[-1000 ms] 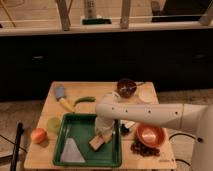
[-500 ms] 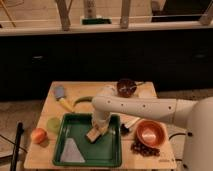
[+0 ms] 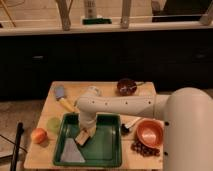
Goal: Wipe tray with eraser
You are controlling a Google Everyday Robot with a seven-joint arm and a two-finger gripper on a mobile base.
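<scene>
nearest, on the light wooden table [image 3: 45, 156], lies the large shallow green rectangular tray [image 3: 104, 148]. a pale triangular sheet [image 3: 74, 152] rests in its near left corner. just beyond that, the small tan-yellow block eraser [image 3: 85, 136] sits tilted on the tray's floor, left of the middle. the gripper [image 3: 88, 128] is right on top of the eraser, touching it; whether it is clamped on the block cannot be told. right of the tray are a cluster of dark round fruits [image 3: 144, 148] and an orange bowl [image 3: 150, 133], and a small dark brush [image 3: 128, 125] lies between bowl and tray. left are a round orange fruit [image 3: 38, 135] and a pale green disc [image 3: 53, 124]. the white arm [image 3: 122, 105] crosses over the tray's far rim. farther off lie a blue-headed yellow-handled brush [image 3: 62, 96] and a dark red bowl [image 3: 126, 86].
</scene>
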